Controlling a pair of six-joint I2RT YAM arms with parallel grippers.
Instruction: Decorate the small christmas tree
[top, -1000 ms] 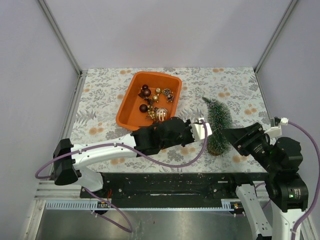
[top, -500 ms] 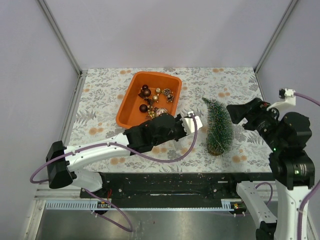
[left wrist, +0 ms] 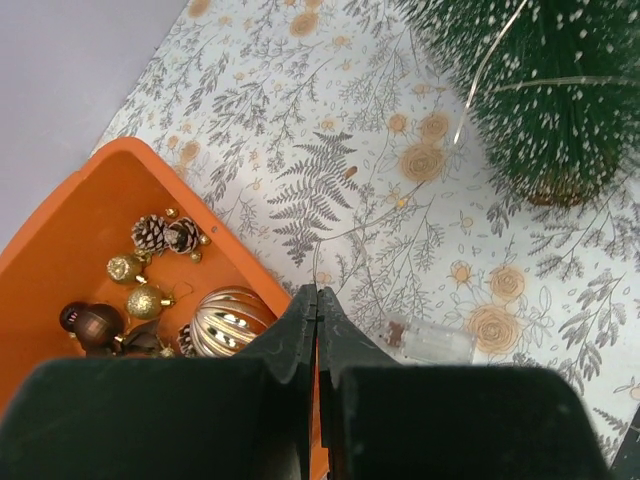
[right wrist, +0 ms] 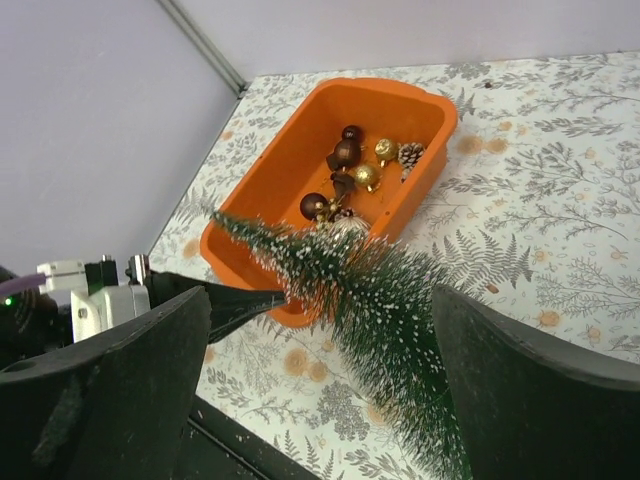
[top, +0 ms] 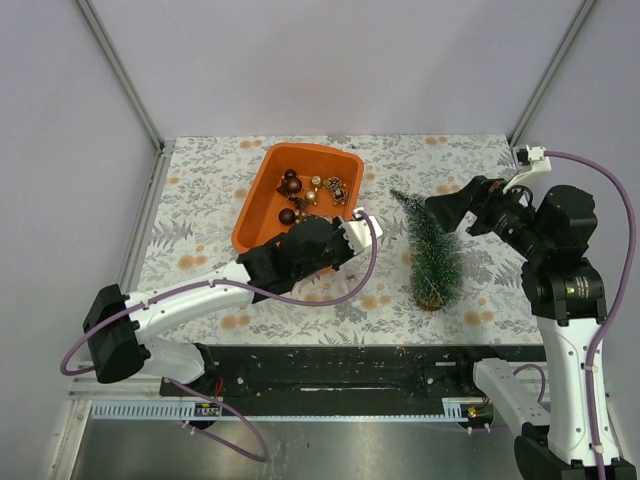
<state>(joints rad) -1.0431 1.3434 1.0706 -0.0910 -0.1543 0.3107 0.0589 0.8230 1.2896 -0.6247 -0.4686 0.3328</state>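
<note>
The small christmas tree (top: 434,252), dark green and frosted, stands on the table right of centre with its tip leaning left; it also shows in the left wrist view (left wrist: 545,90) and the right wrist view (right wrist: 390,300). My left gripper (top: 355,232) is shut at the orange tub's near right corner (left wrist: 317,292). A thin light wire (left wrist: 400,205) runs from its tips to the tree. My right gripper (top: 442,212) is wide open (right wrist: 320,300), and its jaws straddle the tree's upper part without gripping it.
The orange tub (top: 262,200) behind the left gripper holds several gold and brown baubles and pine cones (left wrist: 225,320). A clear battery box (left wrist: 430,340) lies on the patterned cloth between the tub and the tree. Walls enclose the table on three sides.
My left gripper has drawn back from the tree to the tub's corner. My right arm has lifted from the tree's front right to its upper part. The tree tip has shifted left.
</note>
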